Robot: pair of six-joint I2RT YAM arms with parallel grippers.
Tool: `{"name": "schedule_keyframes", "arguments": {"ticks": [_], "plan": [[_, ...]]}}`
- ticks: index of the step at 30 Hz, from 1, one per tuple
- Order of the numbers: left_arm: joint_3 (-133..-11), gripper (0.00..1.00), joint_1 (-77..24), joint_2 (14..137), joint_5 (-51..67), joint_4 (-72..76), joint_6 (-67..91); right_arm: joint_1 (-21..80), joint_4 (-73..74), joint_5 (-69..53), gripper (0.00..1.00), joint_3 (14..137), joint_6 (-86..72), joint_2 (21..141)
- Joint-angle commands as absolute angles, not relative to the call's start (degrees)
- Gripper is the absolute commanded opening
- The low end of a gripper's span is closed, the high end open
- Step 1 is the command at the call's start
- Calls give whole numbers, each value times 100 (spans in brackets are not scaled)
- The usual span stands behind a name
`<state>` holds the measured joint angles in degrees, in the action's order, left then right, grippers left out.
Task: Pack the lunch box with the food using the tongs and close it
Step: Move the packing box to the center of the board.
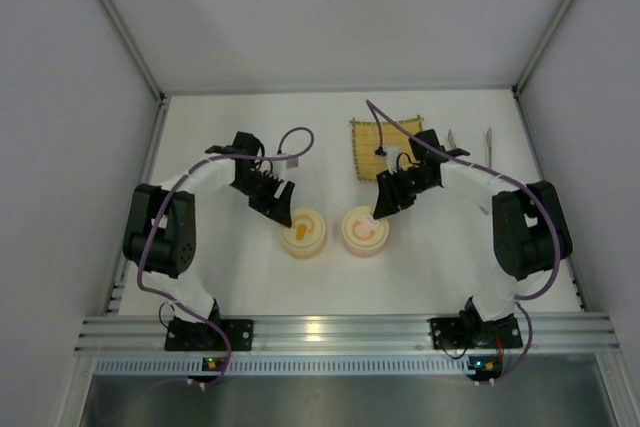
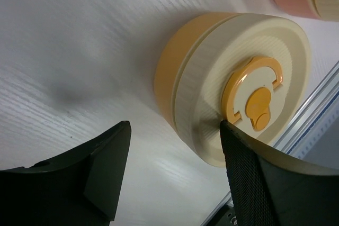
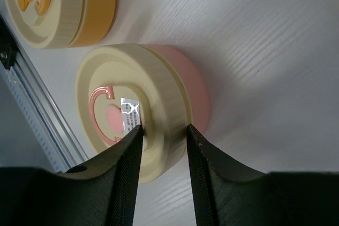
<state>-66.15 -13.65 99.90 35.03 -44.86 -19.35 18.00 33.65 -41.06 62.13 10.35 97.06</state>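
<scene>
Two round lunch boxes stand side by side with their cream lids on: an orange one [image 1: 303, 234] [image 2: 233, 83] and a pink one [image 1: 364, 231] [image 3: 132, 104]. My left gripper [image 1: 283, 215] [image 2: 175, 130] is open at the orange box's left rim, with one fingertip [image 2: 229, 130] at the lid's top and the other over bare table. My right gripper [image 1: 379, 211] [image 3: 163, 129] straddles the pink box's lid rim, one pad on the lid's top by a sticker and one on its side wall. The silvery tongs [image 1: 489, 144] lie at the far right. The dark end of my right arm's cable is over the mat.
The yellow woven mat [image 1: 370, 137] lies behind the pink box, partly under my right arm. White walls close in the table on three sides. An aluminium rail [image 1: 330, 330] runs along the near edge, close to both boxes.
</scene>
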Motion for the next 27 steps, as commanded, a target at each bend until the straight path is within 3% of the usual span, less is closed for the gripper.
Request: {"name": "schedule_keyframes", "arguments": {"ticks": [1, 13, 17, 20, 21, 27], "plan": [[-6513, 72, -1529, 10072, 3480, -4210, -1855, 2047, 2997, -4069, 37, 5959, 1081, 9712], [-6381, 72, -1749, 10116, 3674, -4271, -1810, 2347, 2936, -4175, 36, 5845, 941, 9686], [-6398, 78, -1767, 10081, 3674, -4315, -1819, 2347, 2979, -4210, 37, 5959, 940, 9703], [-6573, 89, -1767, 10020, 3560, -4403, -1810, 2338, 3049, -4210, 44, 6116, 1002, 9624], [-6679, 98, -1740, 9924, 3499, -4569, -1845, 2312, 3146, -4219, 51, 6178, 1089, 9528], [-7994, 98, -1188, 9440, 3524, -5263, -1977, 1943, 3567, -4429, 89, 6925, 1195, 8913]]}}
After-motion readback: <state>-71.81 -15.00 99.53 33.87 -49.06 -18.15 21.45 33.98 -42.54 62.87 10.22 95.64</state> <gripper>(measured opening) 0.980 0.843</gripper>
